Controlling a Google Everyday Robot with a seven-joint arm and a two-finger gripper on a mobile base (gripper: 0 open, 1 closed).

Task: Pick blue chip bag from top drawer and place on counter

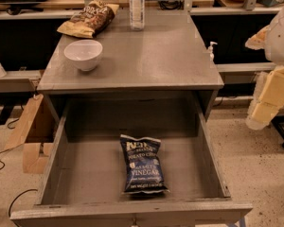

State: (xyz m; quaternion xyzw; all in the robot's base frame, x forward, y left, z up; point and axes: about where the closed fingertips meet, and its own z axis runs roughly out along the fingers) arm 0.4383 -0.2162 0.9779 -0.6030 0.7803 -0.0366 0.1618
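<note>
Claw (261,115) hangs right of the surface (151,56), fully open; blue chip bag (143,165) reading "VINEGAR" lies in top drawer (85,174).

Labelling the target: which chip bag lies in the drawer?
The blue chip bag, alone in the top drawer; the brown and yellow chip bag lies on the counter. The gripper is off to the right.

Speckled pale floor (258,174); tan benches (52,4) behind; cardboard (31,126) leaning left; gripper (265,105) at right edge, above the floor.
</note>
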